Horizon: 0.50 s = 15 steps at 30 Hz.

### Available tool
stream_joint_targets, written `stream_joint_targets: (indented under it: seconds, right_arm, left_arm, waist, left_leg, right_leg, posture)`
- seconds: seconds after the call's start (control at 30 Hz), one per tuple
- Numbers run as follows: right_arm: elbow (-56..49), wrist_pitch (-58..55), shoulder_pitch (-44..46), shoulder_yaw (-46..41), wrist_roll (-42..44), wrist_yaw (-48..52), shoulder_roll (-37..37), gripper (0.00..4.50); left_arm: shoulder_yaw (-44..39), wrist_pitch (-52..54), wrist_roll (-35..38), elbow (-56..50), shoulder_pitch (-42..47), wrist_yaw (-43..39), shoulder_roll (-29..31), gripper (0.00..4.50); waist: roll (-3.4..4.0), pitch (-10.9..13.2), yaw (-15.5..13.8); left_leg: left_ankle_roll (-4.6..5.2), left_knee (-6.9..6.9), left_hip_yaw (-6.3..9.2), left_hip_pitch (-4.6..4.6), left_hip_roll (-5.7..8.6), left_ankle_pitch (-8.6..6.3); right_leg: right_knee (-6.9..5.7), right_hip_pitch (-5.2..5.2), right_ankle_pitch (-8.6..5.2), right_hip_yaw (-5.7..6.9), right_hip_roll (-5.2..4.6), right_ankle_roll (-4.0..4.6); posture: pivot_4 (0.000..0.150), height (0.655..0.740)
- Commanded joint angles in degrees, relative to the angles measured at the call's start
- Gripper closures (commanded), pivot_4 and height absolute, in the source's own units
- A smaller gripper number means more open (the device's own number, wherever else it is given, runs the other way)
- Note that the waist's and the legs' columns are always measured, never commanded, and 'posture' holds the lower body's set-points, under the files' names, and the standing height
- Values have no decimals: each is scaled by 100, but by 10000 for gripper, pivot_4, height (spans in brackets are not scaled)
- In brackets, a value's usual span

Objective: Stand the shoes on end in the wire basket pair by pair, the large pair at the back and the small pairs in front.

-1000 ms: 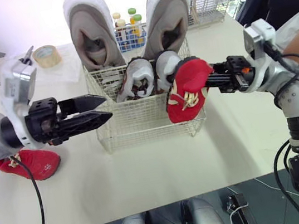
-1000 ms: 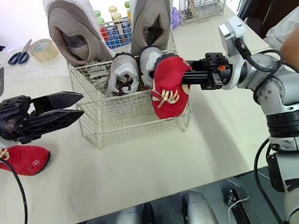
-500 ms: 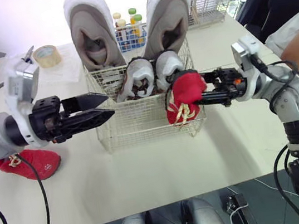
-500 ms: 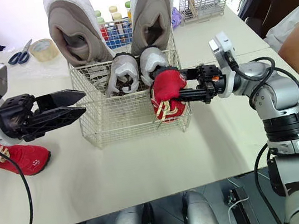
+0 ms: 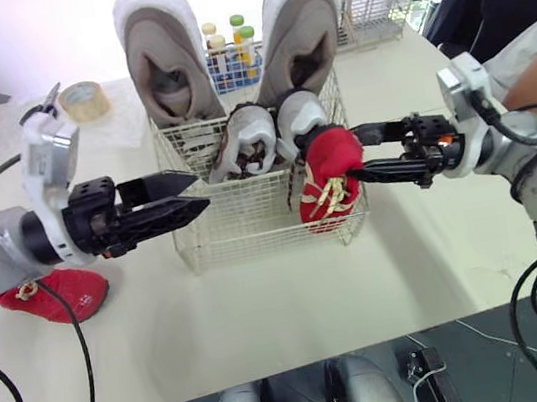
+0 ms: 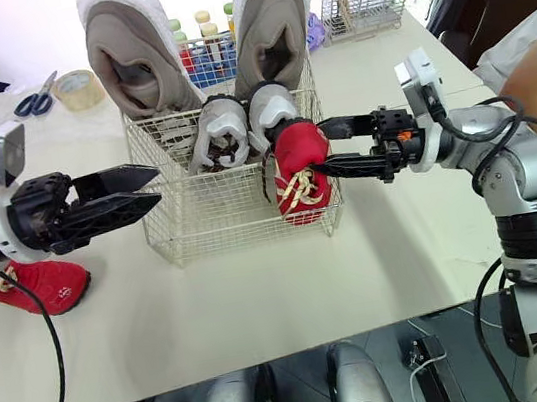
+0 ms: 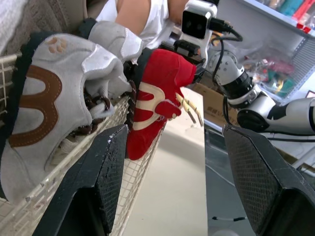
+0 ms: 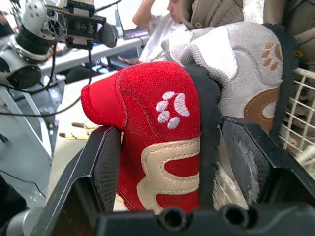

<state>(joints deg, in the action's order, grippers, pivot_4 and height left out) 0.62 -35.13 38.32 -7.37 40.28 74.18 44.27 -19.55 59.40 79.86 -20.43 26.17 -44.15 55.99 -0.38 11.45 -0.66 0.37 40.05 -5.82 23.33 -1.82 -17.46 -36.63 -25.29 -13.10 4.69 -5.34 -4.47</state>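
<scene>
Looked over the pale surface (image 5: 264, 303) first and found the wire basket (image 5: 241, 220) in its middle. Saw the large pair (image 5: 165, 65) already standing on end at the back, tall above the rim. Saw the small grey pair (image 5: 251, 138) standing just in front of it, side by side. Counted those two pairs as done. Found the red shoe (image 5: 331, 176) toe up in the front right corner of the basket, right beside the small grey pair. Spotted the other red shoe (image 5: 61, 298) lying flat on the surface, well apart from the basket on the left. Saw the right hand (image 5: 348, 156) opened around the toe end of the red shoe, so judged that shoe placed and just let go. Noted the left hand (image 5: 196, 191) hovering near the basket's left side, fingers spread, holding nothing. Left to do, by this guess: back away from the one red shoe, then fetch its mate and stand it beside.
</scene>
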Motion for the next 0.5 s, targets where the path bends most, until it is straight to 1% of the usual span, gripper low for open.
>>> stream_joint_targets:
  seconds: [0.03,0.13,0.23,0.5]
  right_arm:
    - [-323,-189,68,-540,399,-119,228,11572]
    - [-536,-441,77,-774,726,-265,259,11572]
    - [-860,-672,-5,-814,954,-375,279,11572]
    - [-983,-768,-356,-755,911,-451,309,11572]
  left_arm:
    - [-167,-77,-32,-71,-5,-41,47,12808]
    - [-203,-70,-37,-82,-54,-31,47,12808]
    - [-181,-101,-72,-79,-74,-27,17,12808]
    - [-116,-142,-171,-47,-46,-9,-82,12808]
  waist:
    - [0,0,1]
    - [0,0,4]
    - [0,0,5]
    - [-1,-1,-6]
  left_leg:
    - [0,0,0,0,0,0]
    - [0,0,1,0,-1,0]
    - [0,0,1,-1,-2,0]
    - [1,2,2,-1,-1,0]
  right_leg:
    - [0,1,0,0,0,0]
    - [-1,0,0,0,0,0]
    - [-1,0,0,0,0,0]
    - [-1,4,0,0,-2,0]
  posture:
    - [1500,7400]
    - [1500,7400]
    - [1500,7400]
    - [1500,7400]
